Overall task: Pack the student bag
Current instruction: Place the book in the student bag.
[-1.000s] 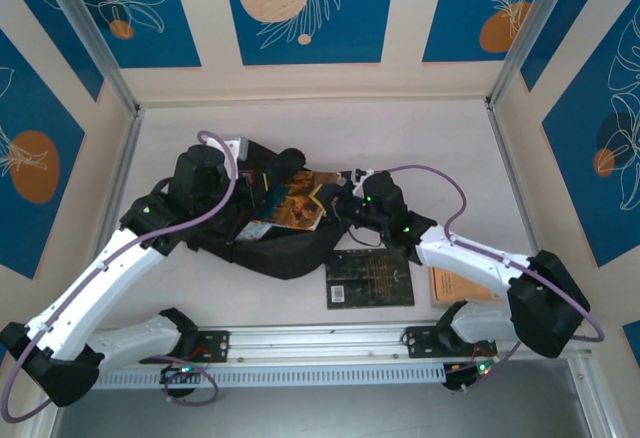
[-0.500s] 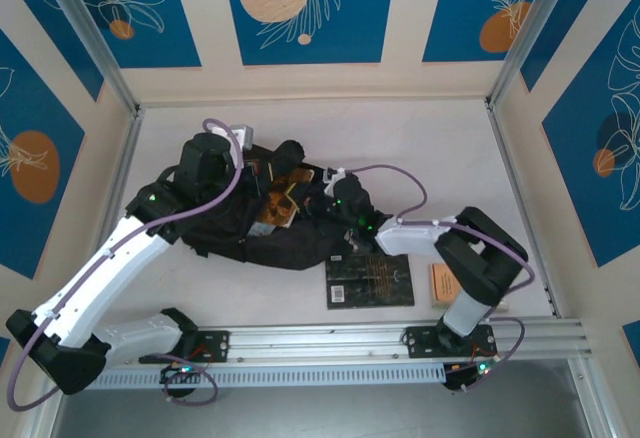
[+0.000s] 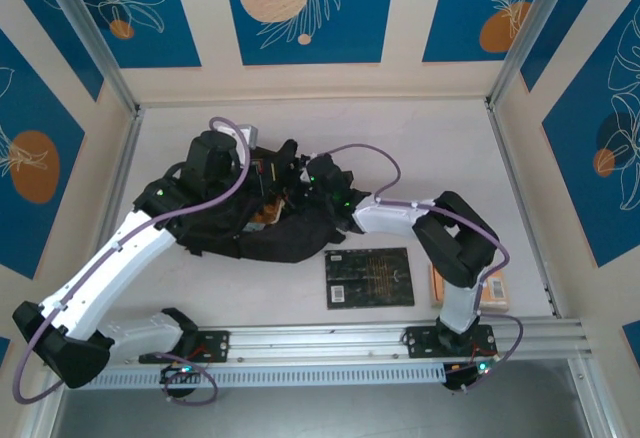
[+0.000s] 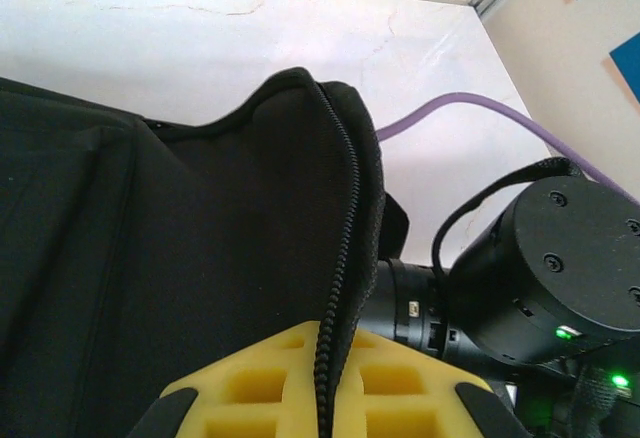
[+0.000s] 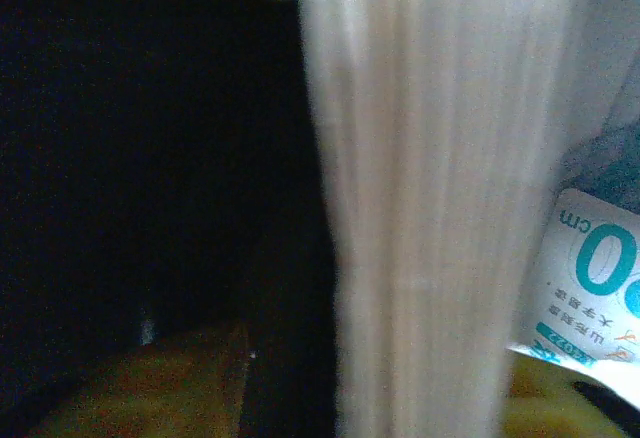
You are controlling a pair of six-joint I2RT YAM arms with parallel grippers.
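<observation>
Student bag (image 3: 292, 244); book (image 3: 268, 217) mostly hidden inside

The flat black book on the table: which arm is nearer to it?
Right. The right arm passes just over the black book's far side, its elbow off the book's right edge. The left arm is well to the book's left, beyond the bag.

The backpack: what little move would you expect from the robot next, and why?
Probably the right arm easing back out. The left fingers pinch the backpack by its zipper edge, holding it open, and the book shows its page edges deep in the dark interior, so it looks delivered.
</observation>
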